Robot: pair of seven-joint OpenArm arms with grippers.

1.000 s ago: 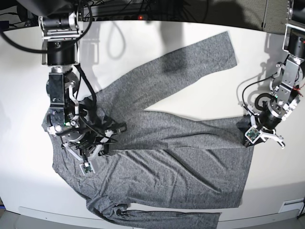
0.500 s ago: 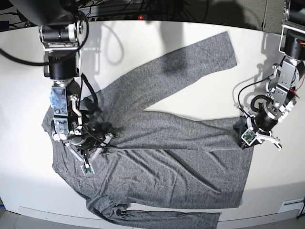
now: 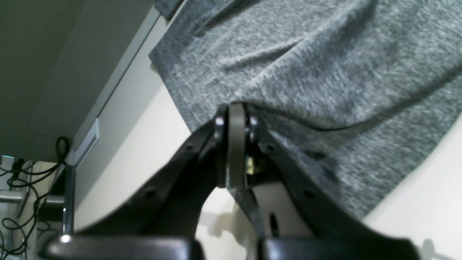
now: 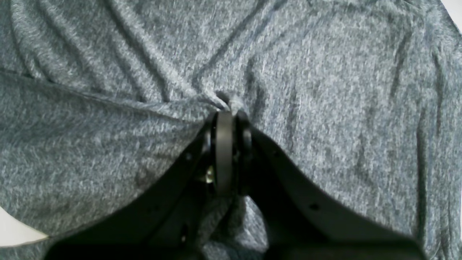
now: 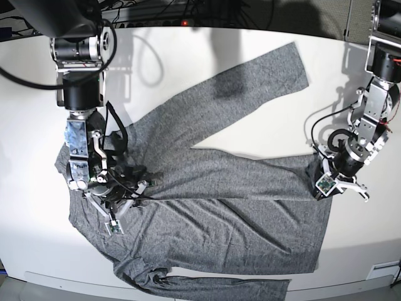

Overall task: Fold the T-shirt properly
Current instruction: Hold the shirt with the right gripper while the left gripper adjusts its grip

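The T-shirt (image 5: 238,213) is a mottled dark-grey long-sleeved shirt lying spread on the white table, with one sleeve running to the far right and another along the front edge. At the shirt's right hem corner, my left gripper (image 5: 321,180) is shut on the cloth. The left wrist view shows the left gripper (image 3: 234,110) pinching the edge of the T-shirt (image 3: 306,65), with a strip of cloth trailing between the jaws. My right gripper (image 5: 133,189) is shut on a fold near the shoulder. In the right wrist view, the right gripper (image 4: 224,110) bunches the T-shirt (image 4: 325,90) at its tips.
The white table (image 5: 219,50) extends behind the shirt, with black cables (image 5: 150,19) along its back edge. Its front edge (image 5: 62,279) lies partly under the lower sleeve. The left wrist view shows the table's edge (image 3: 119,72) and cables (image 3: 14,173) beyond it.
The left gripper has drawn the hem corner a little to the left in the base view. The right arm has turned and shifted slightly over the shoulder. Both stay shut on the cloth.
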